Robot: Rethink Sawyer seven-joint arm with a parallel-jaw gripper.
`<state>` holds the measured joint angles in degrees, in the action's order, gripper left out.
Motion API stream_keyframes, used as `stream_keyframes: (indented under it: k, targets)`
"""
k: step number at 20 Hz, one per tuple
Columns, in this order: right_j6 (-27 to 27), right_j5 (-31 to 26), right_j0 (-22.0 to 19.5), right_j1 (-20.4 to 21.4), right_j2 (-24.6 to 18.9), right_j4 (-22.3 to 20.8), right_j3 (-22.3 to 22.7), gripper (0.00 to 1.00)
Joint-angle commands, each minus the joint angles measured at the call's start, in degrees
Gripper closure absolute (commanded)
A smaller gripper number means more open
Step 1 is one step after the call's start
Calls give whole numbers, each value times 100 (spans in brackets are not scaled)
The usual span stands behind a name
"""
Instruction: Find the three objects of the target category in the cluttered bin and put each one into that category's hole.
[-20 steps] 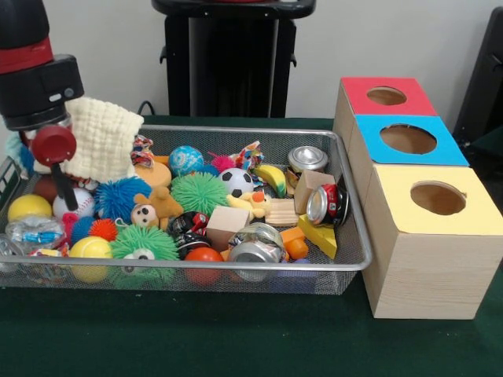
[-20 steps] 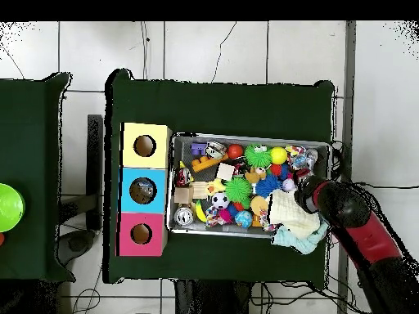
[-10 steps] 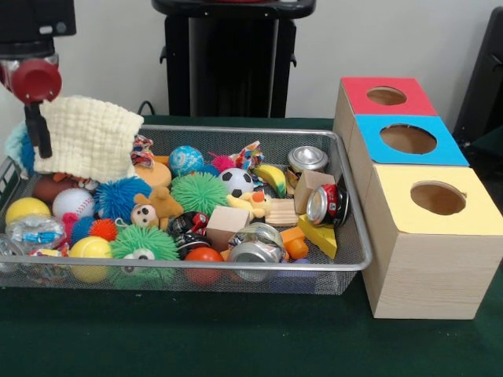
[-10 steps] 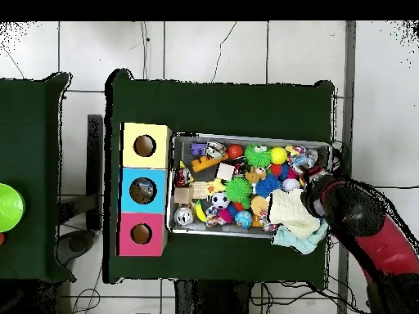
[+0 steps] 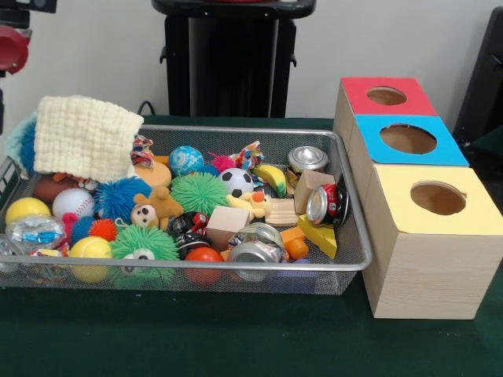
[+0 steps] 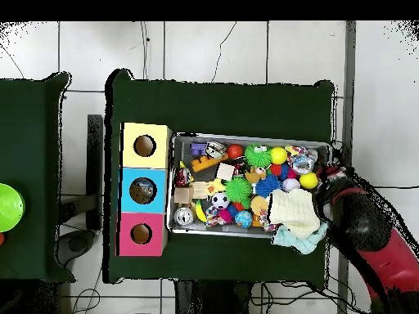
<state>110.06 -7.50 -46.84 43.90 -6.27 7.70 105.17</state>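
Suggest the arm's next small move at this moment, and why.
Probably keep rising and drawing away from the wire bin. The gripper sits high at the bin's cloth end, apparently carrying nothing, and items already lie in the blue box.

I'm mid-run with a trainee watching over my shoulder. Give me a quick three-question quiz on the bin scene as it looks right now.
1. True or false: the cream cloth lies flat on the bin floor.
2. Which box stands nearest the camera in the front view? A) red box B) blue box C) yellow box
3. Fill in: the soccer ball sits just right of the ____ spiky ball.

Key:
1. False; it is draped over toys and the rim at one corner.
2. C
3. green
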Motion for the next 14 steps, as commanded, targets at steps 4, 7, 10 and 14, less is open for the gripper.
stream_keyframes:
  k: [4, 7, 10, 14]
  targets:
    - [1324, 1649, -627, -637, -556, -363, 604, 0]
    - [1208, 1826, -788, -885, -681, -494, 516, 0]
    - [1163, 1851, -885, -994, -791, -532, 480, 0]
    - [1239, 1969, -919, -1072, -882, -550, 561, 0]
